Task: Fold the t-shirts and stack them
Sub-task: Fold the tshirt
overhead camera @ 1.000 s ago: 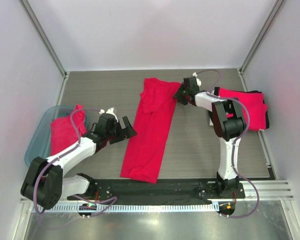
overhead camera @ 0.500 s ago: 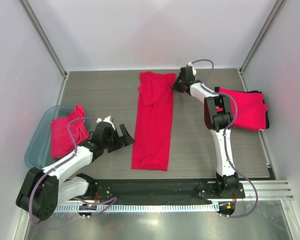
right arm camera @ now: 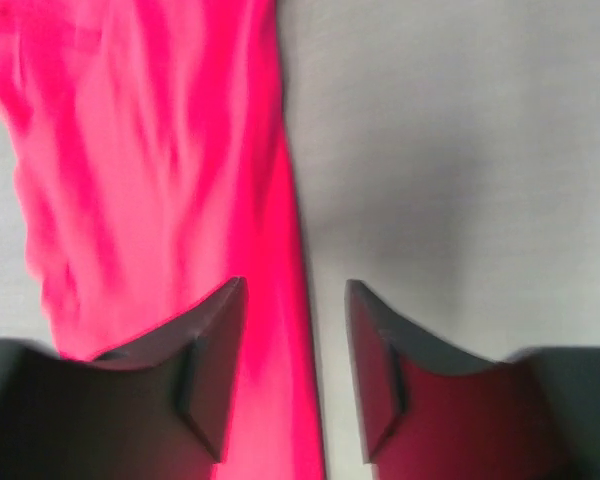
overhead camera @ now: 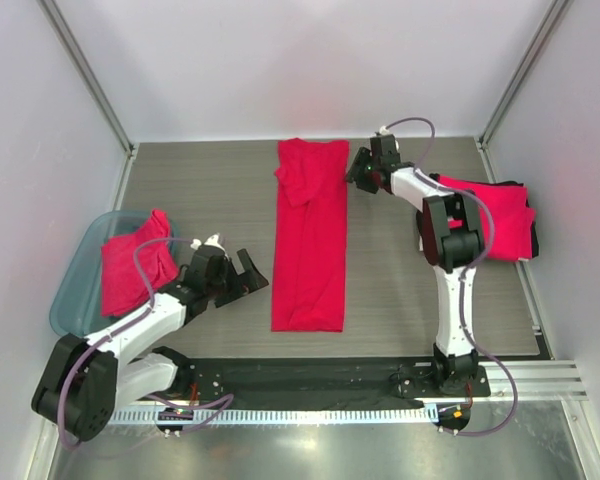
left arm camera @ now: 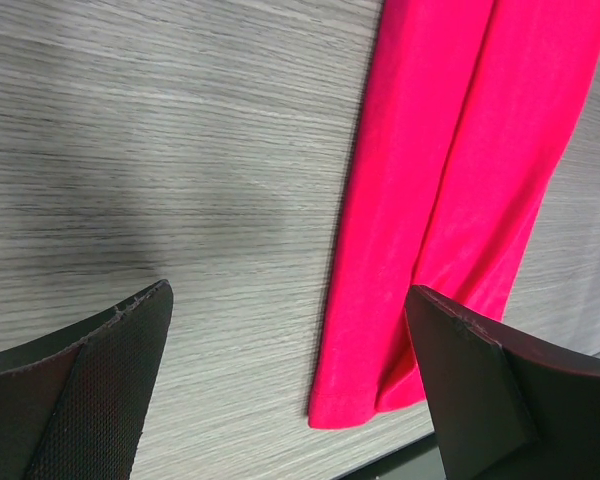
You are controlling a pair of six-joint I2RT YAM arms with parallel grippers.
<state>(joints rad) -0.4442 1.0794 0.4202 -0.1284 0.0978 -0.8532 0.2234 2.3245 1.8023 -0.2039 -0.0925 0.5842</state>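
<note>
A red t-shirt (overhead camera: 310, 240), folded lengthwise into a long strip, lies flat up the middle of the table. My right gripper (overhead camera: 357, 172) is open at the strip's far right edge. In the right wrist view its jaws (right arm camera: 295, 335) straddle the edge of the shirt (right arm camera: 150, 170) without closing on it. My left gripper (overhead camera: 244, 274) is open and empty, left of the strip's near end. The left wrist view shows the gripper (left arm camera: 290, 390) over bare table, with the shirt's (left arm camera: 450, 170) near corner between the fingertips (left arm camera: 90, 370).
A stack of folded red shirts (overhead camera: 492, 215) lies at the right edge of the grey table (overhead camera: 210, 190). A translucent bin (overhead camera: 75, 285) at the left holds another red shirt (overhead camera: 130, 265). White walls close in the back and sides.
The strip was slanted with its near end to the left and now lies straight. My left gripper has moved slightly toward the near side. My right gripper stays at the far right corner.
</note>
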